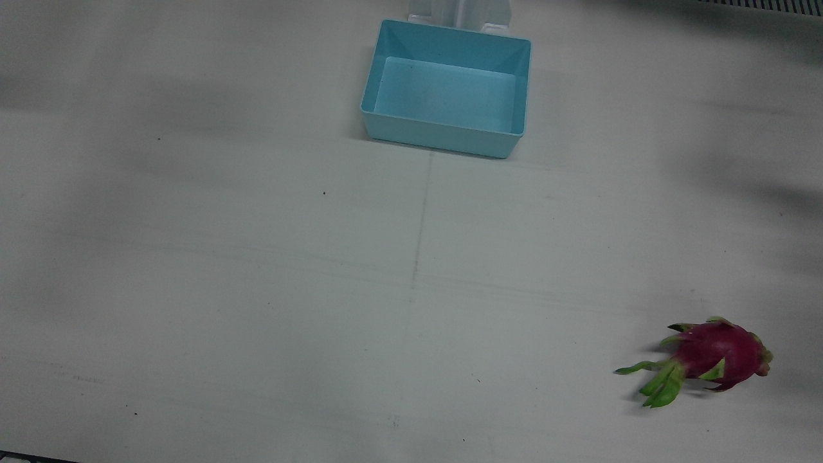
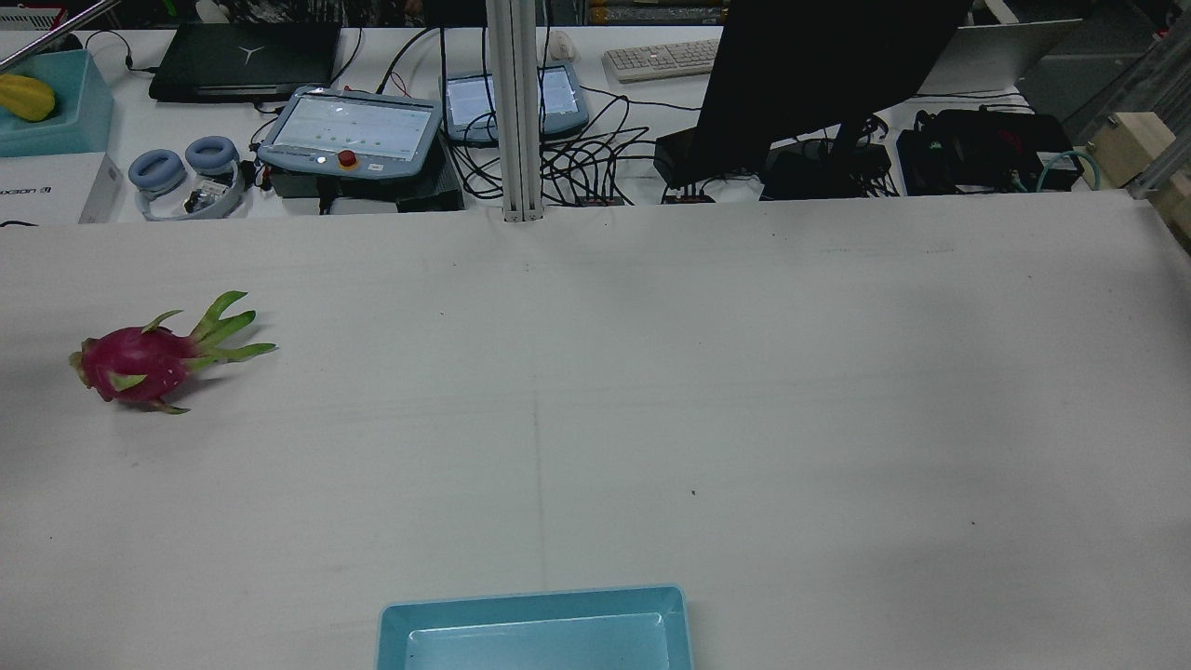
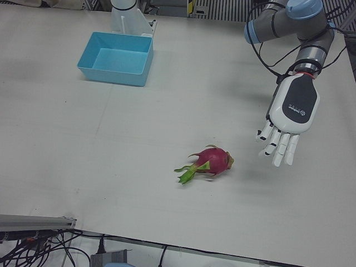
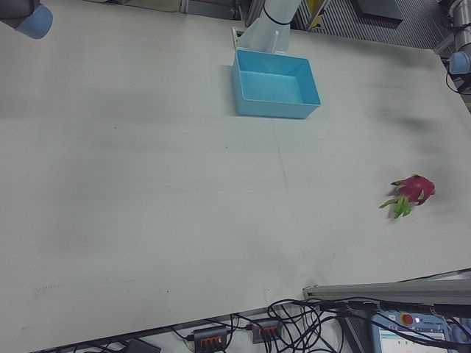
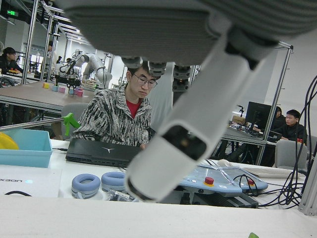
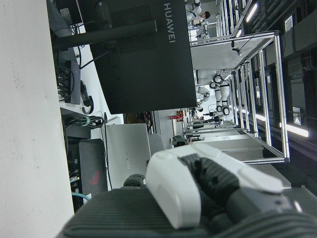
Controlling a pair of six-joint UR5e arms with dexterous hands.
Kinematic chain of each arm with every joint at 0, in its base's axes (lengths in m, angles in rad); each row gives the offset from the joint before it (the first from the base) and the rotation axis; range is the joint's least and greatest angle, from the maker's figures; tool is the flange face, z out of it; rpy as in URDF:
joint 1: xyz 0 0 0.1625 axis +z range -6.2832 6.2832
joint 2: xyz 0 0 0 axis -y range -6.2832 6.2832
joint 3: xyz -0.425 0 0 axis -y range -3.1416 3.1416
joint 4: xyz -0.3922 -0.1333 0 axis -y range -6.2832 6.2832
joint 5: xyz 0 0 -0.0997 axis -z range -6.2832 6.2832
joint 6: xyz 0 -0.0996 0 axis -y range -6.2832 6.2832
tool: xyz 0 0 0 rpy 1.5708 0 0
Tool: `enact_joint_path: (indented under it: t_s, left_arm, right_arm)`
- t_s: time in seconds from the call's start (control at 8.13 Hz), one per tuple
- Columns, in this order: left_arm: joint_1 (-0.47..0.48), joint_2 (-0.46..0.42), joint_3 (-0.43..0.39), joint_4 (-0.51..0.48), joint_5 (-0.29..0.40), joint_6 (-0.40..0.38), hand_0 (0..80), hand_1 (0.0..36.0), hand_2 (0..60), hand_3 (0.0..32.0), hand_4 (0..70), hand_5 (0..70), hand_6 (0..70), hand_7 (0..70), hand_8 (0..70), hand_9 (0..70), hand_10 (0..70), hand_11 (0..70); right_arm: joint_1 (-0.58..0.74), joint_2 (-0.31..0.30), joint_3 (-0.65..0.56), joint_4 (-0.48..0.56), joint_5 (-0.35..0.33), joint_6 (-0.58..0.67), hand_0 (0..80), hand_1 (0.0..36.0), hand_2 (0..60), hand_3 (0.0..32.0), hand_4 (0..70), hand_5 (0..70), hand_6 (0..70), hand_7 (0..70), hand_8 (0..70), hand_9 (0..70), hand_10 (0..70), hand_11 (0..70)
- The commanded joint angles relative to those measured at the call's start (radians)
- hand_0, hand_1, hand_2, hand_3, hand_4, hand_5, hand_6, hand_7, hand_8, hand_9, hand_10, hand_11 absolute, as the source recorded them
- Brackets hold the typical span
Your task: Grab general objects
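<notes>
A magenta dragon fruit (image 1: 714, 357) with green leafy tips lies on its side on the white table, near the operators' edge on my left arm's half (image 2: 149, 358). My left hand (image 3: 286, 119) hangs above the table to the view's right of the fruit (image 3: 214, 163). It is open, with fingers (image 5: 198, 129) spread and pointing down, and it is clear of the fruit. An empty light-blue bin (image 1: 443, 87) stands at the robot's side, mid-table (image 3: 117, 58). Of my right hand only a stretched finger (image 6: 198, 183) shows, with nothing in it.
Past the table's far edge are teach pendants (image 2: 349, 130), a laptop (image 2: 247, 60), headphones (image 2: 181, 167), a black monitor (image 2: 819, 65), cables and an aluminium post (image 2: 516, 112). A person (image 5: 124, 114) sits there. The right arm's elbow (image 4: 29, 18) shows in a corner.
</notes>
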Motion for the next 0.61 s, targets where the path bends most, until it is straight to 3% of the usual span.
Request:
enact_joint_path:
  t_s: [0.0,0.12,0.25,0.37,0.49]
  left_arm:
    - [0.19,-0.006,0.001,0.049,-0.223,0.027,80.0,36.0,60.0,1.4,0.0,70.0,0.0,28.2,0.0,4.2,0.0,0.0]
    - [0.229,-0.006,0.005,0.058,-0.275,0.027,80.0,36.0,60.0,1.0,0.0,70.0,0.0,23.5,0.0,3.3,0.0,0.0]
    - [0.238,-0.025,0.005,0.081,-0.277,0.03,80.0,36.0,60.0,0.0,0.0,70.0,0.0,25.9,0.0,3.7,0.0,0.0]
    - [0.252,-0.061,0.008,0.111,-0.276,0.024,80.0,36.0,60.0,2.0,0.0,70.0,0.0,20.7,0.0,2.7,0.0,0.0]
    - [0.278,-0.101,0.005,0.151,-0.271,0.018,80.0,36.0,60.0,9.4,0.0,42.8,0.0,16.3,0.0,1.8,0.0,0.0]
  right_arm:
    - [0.0,0.0,0.0,0.0,0.0,0.0,0.0,0.0,0.0,0.0,0.0,0.0,0.0,0.0,0.0,0.0,0.0,0.0]
    - [0.0,0.0,0.0,0.0,0.0,0.0,0.0,0.0,0.0,0.0,0.0,0.0,0.0,0.0,0.0,0.0,0.0,0.0]
    - [0.0,0.0,0.0,0.0,0.0,0.0,0.0,0.0,0.0,0.0,0.0,0.0,0.0,0.0,0.0,0.0,0.0,0.0]
    - [0.0,0.0,0.0,0.0,0.0,0.0,0.0,0.0,0.0,0.0,0.0,0.0,0.0,0.0,0.0,0.0,0.0,0.0]
    - [0.0,0.0,0.0,0.0,0.0,0.0,0.0,0.0,0.0,0.0,0.0,0.0,0.0,0.0,0.0,0.0,0.0,0.0]
